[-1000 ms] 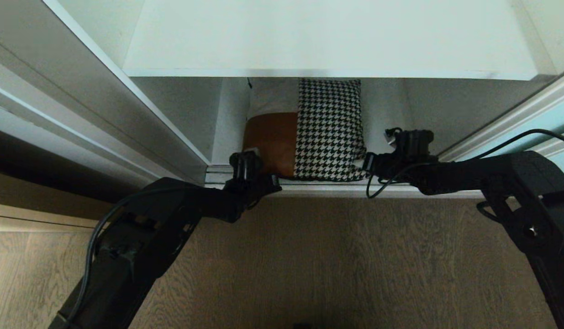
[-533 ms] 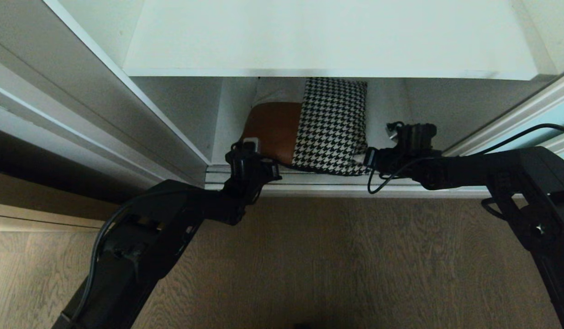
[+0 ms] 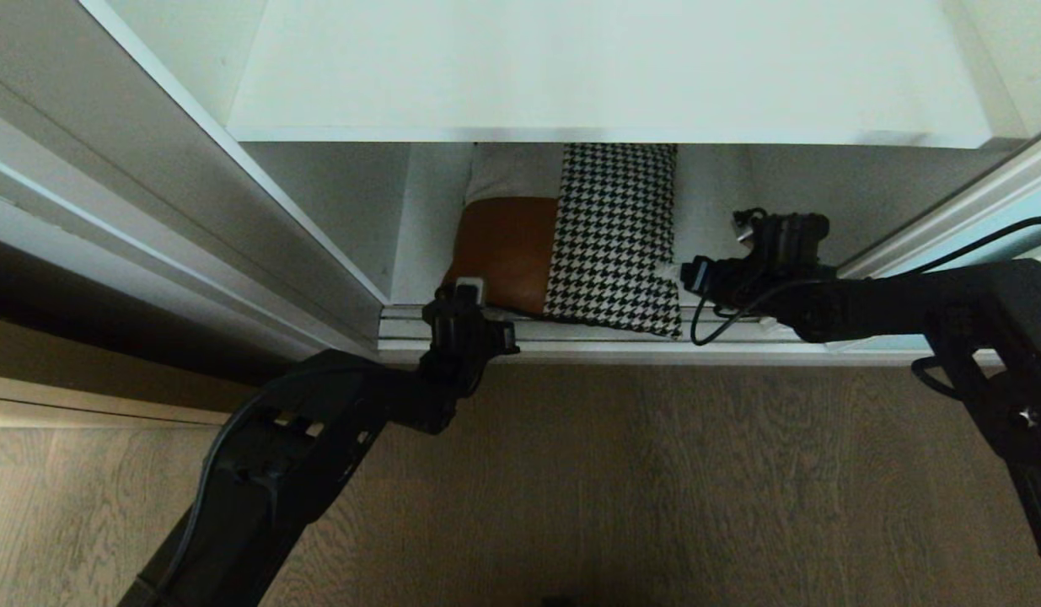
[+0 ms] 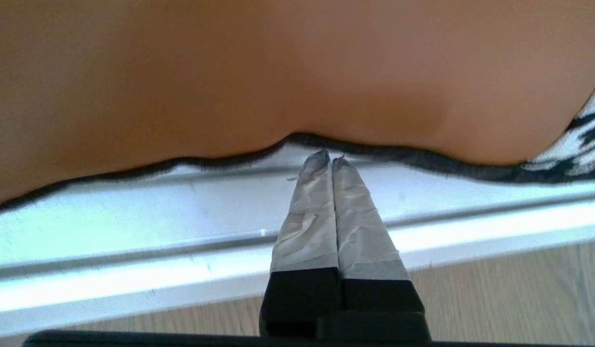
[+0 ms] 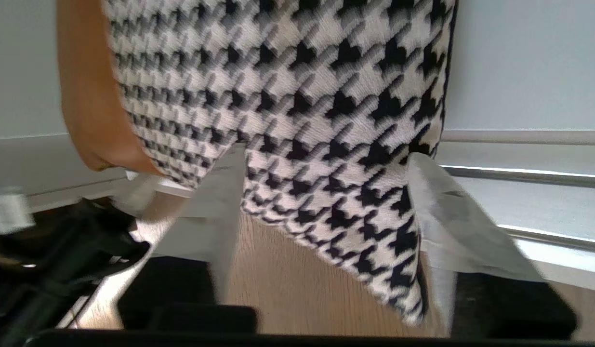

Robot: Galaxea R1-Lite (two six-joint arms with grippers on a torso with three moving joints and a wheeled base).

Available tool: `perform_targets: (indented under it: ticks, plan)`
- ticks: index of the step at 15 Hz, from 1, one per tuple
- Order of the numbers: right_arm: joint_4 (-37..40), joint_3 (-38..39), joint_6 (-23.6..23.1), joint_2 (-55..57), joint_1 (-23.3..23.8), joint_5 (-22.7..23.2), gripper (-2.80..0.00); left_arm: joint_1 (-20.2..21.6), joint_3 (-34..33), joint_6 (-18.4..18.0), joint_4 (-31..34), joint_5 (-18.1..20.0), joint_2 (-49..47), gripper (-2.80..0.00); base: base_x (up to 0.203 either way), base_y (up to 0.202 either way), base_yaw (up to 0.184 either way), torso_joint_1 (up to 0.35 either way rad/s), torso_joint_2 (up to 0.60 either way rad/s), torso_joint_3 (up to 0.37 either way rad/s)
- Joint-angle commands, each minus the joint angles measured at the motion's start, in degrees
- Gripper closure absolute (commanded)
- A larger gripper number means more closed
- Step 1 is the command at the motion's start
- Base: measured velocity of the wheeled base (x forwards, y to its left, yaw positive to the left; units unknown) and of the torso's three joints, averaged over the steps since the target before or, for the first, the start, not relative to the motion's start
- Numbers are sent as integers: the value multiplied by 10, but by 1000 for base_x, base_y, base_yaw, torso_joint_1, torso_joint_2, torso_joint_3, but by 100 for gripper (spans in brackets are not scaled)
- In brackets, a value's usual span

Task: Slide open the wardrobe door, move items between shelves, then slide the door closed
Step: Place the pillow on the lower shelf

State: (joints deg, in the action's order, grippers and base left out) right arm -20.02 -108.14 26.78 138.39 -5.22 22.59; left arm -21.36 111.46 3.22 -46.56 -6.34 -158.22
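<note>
The cushion (image 3: pixel 609 236), made of tan leather, houndstooth and a grey patch, lies on the bottom shelf (image 3: pixel 710 211) under the upper shelf (image 3: pixel 604 67). Its near edge overhangs the door track (image 3: pixel 571 341). My left gripper (image 3: pixel 468 293) is shut and holds nothing. In the left wrist view the left gripper (image 4: pixel 331 156) has its tips right at the black seam under the cushion's leather panel (image 4: pixel 297 72). My right gripper (image 3: pixel 689 278) stands open at the cushion's near right corner. In the right wrist view the right gripper (image 5: pixel 326 154) has the houndstooth corner (image 5: pixel 336 120) loose between its spread fingers. The sliding wardrobe door (image 3: pixel 1034 190) shows at the far right.
The wardrobe's white side wall and more door frames (image 3: pixel 174 194) run along the left. Wooden floor (image 3: pixel 621 480) lies in front of the track. The upper shelf's front edge hangs low over the cushion, so the opening between the shelves is narrow.
My right gripper has opened off the cushion's corner and shifted slightly right. The cushion has settled a little to the right on the bottom shelf. The left gripper stays shut at its near edge.
</note>
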Motion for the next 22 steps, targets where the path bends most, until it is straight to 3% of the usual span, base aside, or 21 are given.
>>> perform_targets:
  ticks: [1, 4, 5, 7, 11, 14, 19, 22]
  plan:
    - [-4, 34, -1, -43, 2, 2, -280, 0, 1, 4, 4, 2, -3, 0, 0, 0, 0, 0, 0, 0]
    - [-19, 59, 0, -62, 3, 0, -280, 0, 1, 4, 4, 14, -6, 0, 0, 0, 0, 0, 0, 0]
    - [-19, 89, -1, -80, 3, 1, 0, -1, 1, 4, 4, 16, -6, 0, 0, 0, 0, 0, 0, 0]
    - [-21, 167, -5, -117, -10, 8, 0, -1, 1, 4, 5, 18, 0, 0, 0, 0, 0, 0, 0, 0]
    - [-23, 274, -23, -143, -98, 29, 0, -1, 1, 14, -6, 12, 23, 0, 0, 0, 0, 0, 0, 0]
    - [-18, 278, -34, -99, -134, 29, 0, -1, 1, 46, -12, -16, 48, 0, 0, 0, 0, 0, 0, 0]
    - [-16, 257, -40, -13, -141, 27, 0, -1, 1, 45, -9, -6, 31, 0, 0, 0, 0, 0, 0, 0]
    - [-10, 195, -41, 51, -143, 8, 0, -1, 0, 45, -15, -9, 25, 0, 0, 0, 0, 0, 0, 0]
